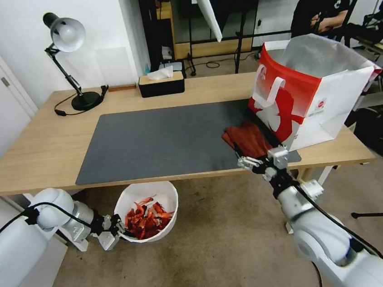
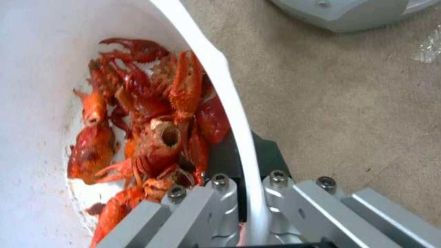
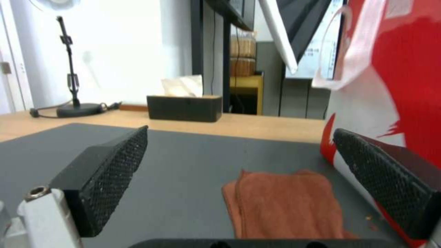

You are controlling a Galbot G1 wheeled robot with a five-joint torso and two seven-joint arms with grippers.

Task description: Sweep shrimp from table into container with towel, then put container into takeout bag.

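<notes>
Table [image 1: 41,145] edge: left gripper [image 1: 114,229] clamps container [image 1: 169,196] rim; right gripper [image 1: 252,157] jaws apart.

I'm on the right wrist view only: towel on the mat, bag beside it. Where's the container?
Observer: The container hangs below the table's near edge, above the carpet, held by the left gripper.
Operator: Is that grip solid?
Observer: In the left wrist view, the fingers straddle the rim, one inside the wall and one outside, shut on it.
Operator: Shrimp all in?
Observer: The shrimp lie piled in the container; in the head view I see none on the mat.
Operator: And my gripper?
Observer: The right gripper is open at the table's near edge, just short of the towel, which lies beside the takeout bag.
</notes>
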